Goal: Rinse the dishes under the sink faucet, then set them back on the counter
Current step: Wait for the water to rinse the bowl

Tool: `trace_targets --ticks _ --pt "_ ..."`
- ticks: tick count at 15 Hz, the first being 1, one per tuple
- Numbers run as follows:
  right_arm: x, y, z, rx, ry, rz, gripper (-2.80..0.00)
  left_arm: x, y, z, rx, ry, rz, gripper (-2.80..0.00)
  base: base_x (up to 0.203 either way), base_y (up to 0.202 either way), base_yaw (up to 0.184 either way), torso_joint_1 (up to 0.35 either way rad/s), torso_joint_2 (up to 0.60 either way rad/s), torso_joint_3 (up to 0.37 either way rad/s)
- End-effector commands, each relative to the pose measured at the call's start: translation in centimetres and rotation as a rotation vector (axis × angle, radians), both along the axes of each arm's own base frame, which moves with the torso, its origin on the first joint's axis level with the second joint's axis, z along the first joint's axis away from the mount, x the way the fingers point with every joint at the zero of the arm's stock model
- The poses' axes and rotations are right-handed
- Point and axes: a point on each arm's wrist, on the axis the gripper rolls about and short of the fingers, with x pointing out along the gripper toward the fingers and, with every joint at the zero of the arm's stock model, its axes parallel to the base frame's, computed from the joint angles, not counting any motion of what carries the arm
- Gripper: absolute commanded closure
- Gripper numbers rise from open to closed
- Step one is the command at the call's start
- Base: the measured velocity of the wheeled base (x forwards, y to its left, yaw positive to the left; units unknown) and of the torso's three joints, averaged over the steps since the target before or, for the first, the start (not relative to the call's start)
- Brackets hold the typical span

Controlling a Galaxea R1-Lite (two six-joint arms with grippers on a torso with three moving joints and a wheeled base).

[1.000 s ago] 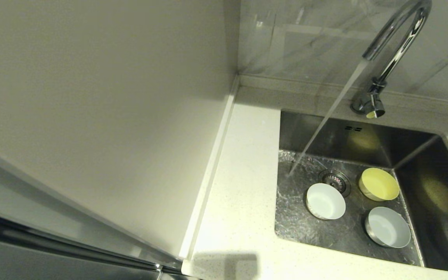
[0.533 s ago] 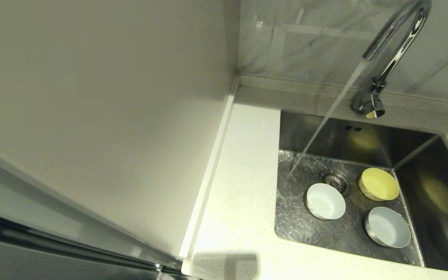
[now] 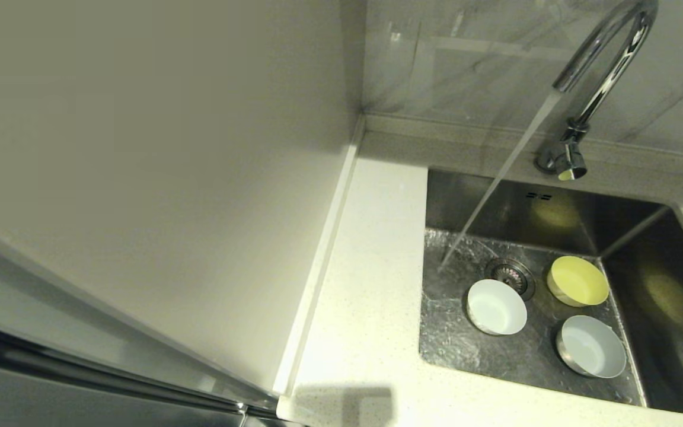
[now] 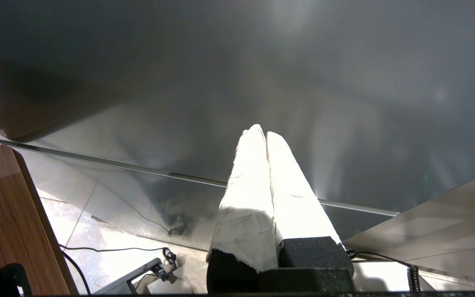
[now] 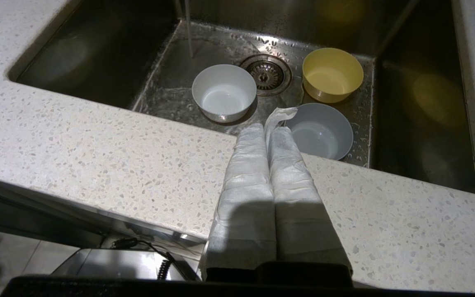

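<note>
While water runs from faucet [image 3: 605, 59] onto sink [image 3: 484, 356] floor left of drain strainer [image 3: 510, 276]: no arm in head view.

Left to right:
- Plain off-white panel [image 3: 140, 178] filling left side; narrow counter [image 3: 365, 284] strip between panel edge and sink's left wall. Bare strip, open along its length.
- White bowl [image 3: 495, 307] upright on basin floor, touching strainer's near-left rim.
- Yellow bowl [image 3: 577, 280] just right of strainer, near back right corner.
- Grey bowl [image 3: 591, 346] nearest front wall, close to right wall. Bowls apart from one another.

Left gripper [image 4: 265, 134]: white-wrapped fingers pressed together, nothing held, facing a dark glossy surface off the counter.
Right gripper [image 5: 268, 128]: fingers together, empty, hovering over front counter edge, tips pointing toward grey bowl.

Versus a second ago: bowls, stream, faucet unchanged; only ripple pattern on wet floor differs.
</note>
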Motion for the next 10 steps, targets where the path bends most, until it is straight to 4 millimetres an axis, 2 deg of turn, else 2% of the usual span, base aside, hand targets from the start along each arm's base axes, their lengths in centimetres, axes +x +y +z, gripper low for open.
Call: trace_targets --ticks 1,10 --pt "0.00 0.00 0.00 0.001 0.000 -0.001 0.00 0.02 0.00 -0.08 0.000 0.003 0.000 0.00 0.000 0.000 0.000 0.000 0.00 0.000" --pt "0.00 0.00 0.01 0.001 -0.001 -0.001 0.00 0.02 0.00 -0.08 0.000 0.003 0.000 0.00 0.000 0.000 0.000 0.000 0.00 0.000"
